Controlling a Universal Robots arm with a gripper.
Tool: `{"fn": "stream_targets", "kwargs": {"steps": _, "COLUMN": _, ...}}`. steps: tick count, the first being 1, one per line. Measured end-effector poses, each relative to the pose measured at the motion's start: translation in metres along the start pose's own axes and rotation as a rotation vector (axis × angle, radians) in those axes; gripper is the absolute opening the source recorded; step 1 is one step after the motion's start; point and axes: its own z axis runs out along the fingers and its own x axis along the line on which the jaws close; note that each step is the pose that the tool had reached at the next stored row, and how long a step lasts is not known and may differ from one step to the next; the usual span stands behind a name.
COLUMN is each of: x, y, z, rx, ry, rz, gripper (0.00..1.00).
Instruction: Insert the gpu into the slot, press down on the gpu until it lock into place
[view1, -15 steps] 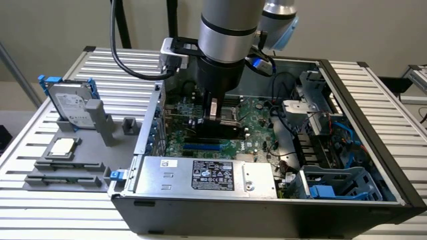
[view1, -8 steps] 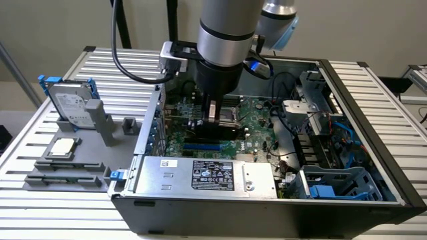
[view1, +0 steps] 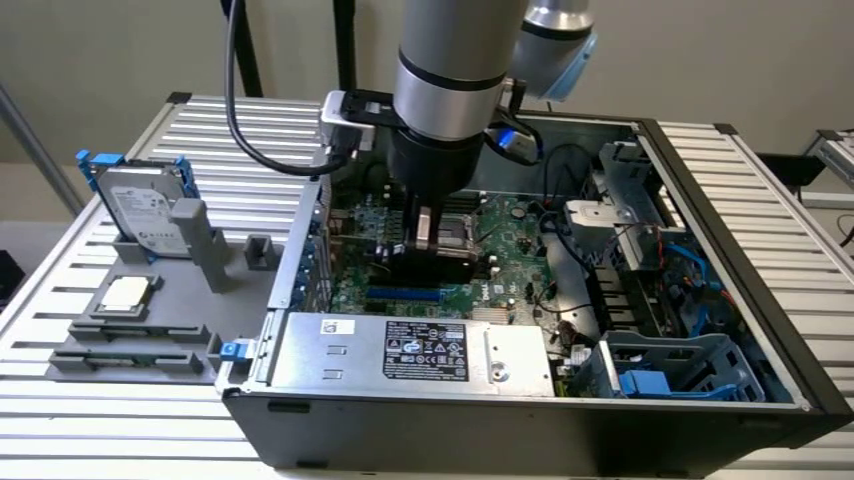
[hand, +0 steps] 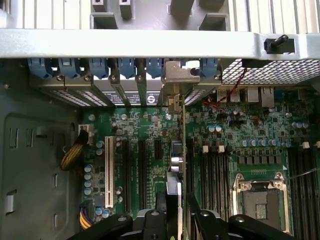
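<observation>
Soft, even light from above. Exterior view: ribbed aluminium table (view1: 787, 190) bright at 3 o'clock, black gripper (view1: 430, 250) in shade.

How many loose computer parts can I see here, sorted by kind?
Silver hard drive in a blue frame: 1
Square silver processor chip: 1
Black-shrouded green graphics card between the fingers: 1
Memory sticks in the grey tray's holders: 2
Total: 5

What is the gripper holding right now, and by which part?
The gpu, pinched along its upper edge between the fingers, the card standing on edge over the motherboard.
</observation>
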Motion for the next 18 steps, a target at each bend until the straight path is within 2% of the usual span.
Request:
{"fn": "stream_targets", "kwargs": {"steps": 6, "x": 0.0, "y": -0.0005, "z": 0.0093, "rx": -0.0001, "ry": -0.0007, "rz": -0.001, "gripper": 0.26}}
{"fn": "stream_targets", "kwargs": {"steps": 18, "x": -0.003, "y": -0.0007, "z": 0.0178, "rx": -0.0019, "ry": 0.0001, "rz": -0.023, "gripper": 0.26}}
